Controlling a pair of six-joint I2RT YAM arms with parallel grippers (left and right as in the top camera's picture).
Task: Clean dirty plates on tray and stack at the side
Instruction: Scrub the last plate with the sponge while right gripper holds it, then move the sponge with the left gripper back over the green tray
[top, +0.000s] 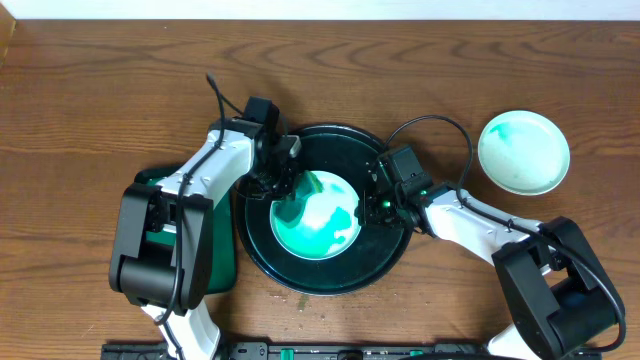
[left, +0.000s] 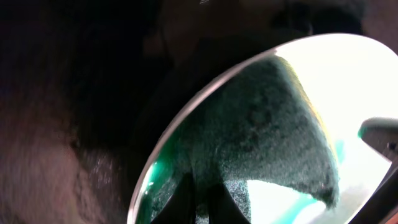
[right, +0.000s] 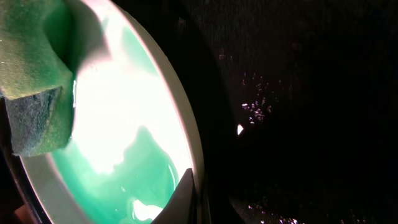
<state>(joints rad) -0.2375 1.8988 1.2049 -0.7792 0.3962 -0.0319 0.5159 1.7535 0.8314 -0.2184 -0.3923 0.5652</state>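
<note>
Overhead view: a brown wooden table (top: 100, 80) with darker wavy grain running left to right fills nearly the whole field. A narrow pale strip (top: 320, 8) borders its far edge, and a black rail (top: 330, 351) lies along its near edge. Lighting is soft and even; in the left wrist view the wood appears dim and blurred

No writing (labels, numbers, brands) is legible.

The table (top: 90, 90) is brown wood with visible grain and a low sheen. The tray (top: 257, 252) is dark, glossy, speckled with droplets. The plate (top: 335, 235) in it is smooth, shiny white, coated in wet green film. The sponge (right: 34, 68) is green, rough and fibrous.
</note>
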